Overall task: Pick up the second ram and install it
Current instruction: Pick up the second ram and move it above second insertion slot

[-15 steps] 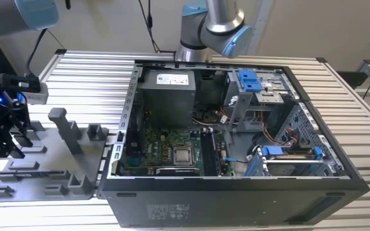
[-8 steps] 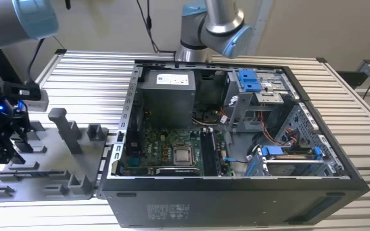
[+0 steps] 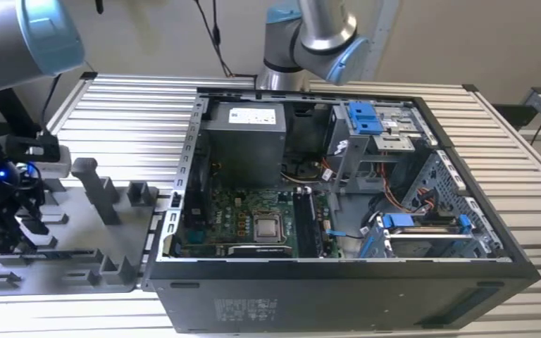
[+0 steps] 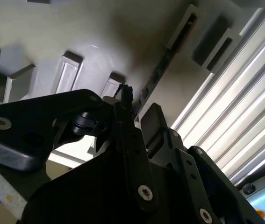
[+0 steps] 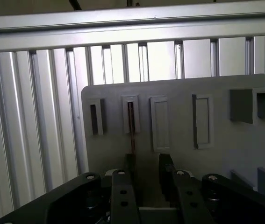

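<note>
In the first wrist view, the gripper (image 5: 147,169) is being shown low over a grey fixture plate (image 5: 179,86). Its two dark fingers (image 5: 166,164) are being held apart, and bare plate is being seen in the gap between them. The second ram (image 5: 132,126) is being presented edge-on as a thin dark strip standing in one of the plate's narrow raised slots (image 5: 130,100). It is running from that slot towards the fingers, and its near end is lying just beside one of them. Whether it is being touched there cannot be told, and no clamping on it is being shown. In the second wrist view, the same stick (image 4: 162,64) is being seen as a slim dark line crossing the plate towards the gap between the open fingertips. The plate is being carried on a slatted metal table (image 5: 29,116). In the exterior view, the arm (image 3: 26,35) is being seen reaching down over the fixture at the exterior view's left. An open computer case (image 3: 346,299) is lying on the table just beside it, at the exterior view's right. A green motherboard (image 3: 242,218) is being exposed inside the case, well apart from the stick.
</note>
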